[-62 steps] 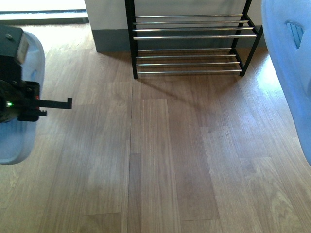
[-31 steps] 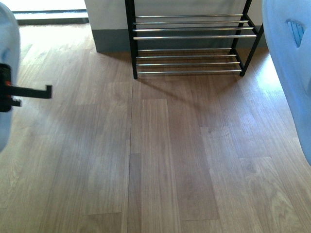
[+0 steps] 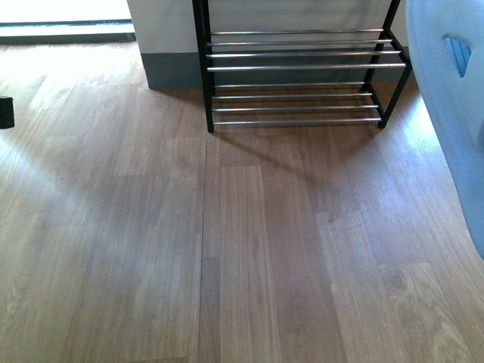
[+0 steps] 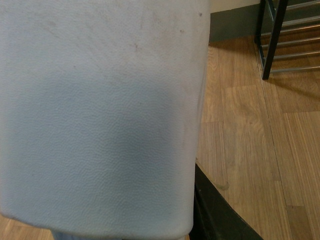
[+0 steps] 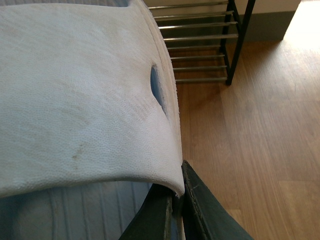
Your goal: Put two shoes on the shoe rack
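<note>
Left sandal (image 4: 100,115) exits front view; right sandal (image 3: 454,128) stays.

- Readable text, labels, brands, numbers or signs: none in any view.
- Left sandal (image 4: 100,110): plain pebbled surface with faint smudges; no lettering can be read.
- Right sandal (image 5: 75,90): plain pebbled surface; no lettering can be read.
- Shoe rack (image 3: 295,66): bare chrome rods and black frame; no marking can be read.
</note>
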Tool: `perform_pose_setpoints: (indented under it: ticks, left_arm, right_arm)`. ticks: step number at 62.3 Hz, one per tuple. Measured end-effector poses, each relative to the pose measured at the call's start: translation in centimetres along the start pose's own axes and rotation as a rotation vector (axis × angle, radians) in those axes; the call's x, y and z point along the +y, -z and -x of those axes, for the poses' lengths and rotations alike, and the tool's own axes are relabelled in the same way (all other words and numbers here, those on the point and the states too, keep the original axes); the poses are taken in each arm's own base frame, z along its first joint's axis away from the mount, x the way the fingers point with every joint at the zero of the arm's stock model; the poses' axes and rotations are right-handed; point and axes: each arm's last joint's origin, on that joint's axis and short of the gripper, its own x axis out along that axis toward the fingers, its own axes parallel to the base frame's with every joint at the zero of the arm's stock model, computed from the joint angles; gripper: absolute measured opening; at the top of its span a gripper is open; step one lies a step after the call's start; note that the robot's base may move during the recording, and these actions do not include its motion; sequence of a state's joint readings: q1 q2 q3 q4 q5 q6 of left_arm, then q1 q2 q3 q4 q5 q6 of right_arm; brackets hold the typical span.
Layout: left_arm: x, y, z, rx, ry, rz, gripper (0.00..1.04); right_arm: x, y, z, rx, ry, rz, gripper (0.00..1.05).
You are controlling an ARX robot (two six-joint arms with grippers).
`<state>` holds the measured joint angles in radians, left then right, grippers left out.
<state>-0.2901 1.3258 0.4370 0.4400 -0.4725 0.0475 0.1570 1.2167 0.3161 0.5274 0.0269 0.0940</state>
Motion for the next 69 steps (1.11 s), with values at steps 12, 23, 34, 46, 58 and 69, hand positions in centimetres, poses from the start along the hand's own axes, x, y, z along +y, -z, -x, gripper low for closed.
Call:
perform_pose_setpoints:
  ticks: [12, 23, 34, 46, 58, 69]
  left_arm:
    - [0.00, 0.00, 0.00, 0.000, 0.000, -0.001, 0.02]
    - [0.01, 0.00, 0.00, 0.000, -0.001, -0.001, 0.02]
    - [0.00, 0.00, 0.00, 0.000, 0.000, -0.001, 0.02]
    - [0.00, 0.00, 0.00, 0.000, 0.000, -0.001, 0.02]
    - [0.00, 0.00, 0.00, 0.000, 0.000, -0.001, 0.02]
    - [0.00, 0.01, 0.00, 0.001, 0.000, -0.001, 0.02]
  right_arm:
    - [0.00, 0.00, 0.00, 0.000, 0.000, 0.000, 0.02]
    - [0.00, 0.00, 0.00, 0.000, 0.000, 0.000, 0.02]
    - [0.00, 0.00, 0.00, 0.000, 0.001, 0.000, 0.02]
    - [0.00, 0.00, 0.00, 0.000, 0.000, 0.000, 0.02]
    - [0.00, 0.00, 0.00, 0.000, 0.000, 0.000, 0.02]
    - [0.00, 0.00, 0.00, 0.000, 0.002, 0.000, 0.02]
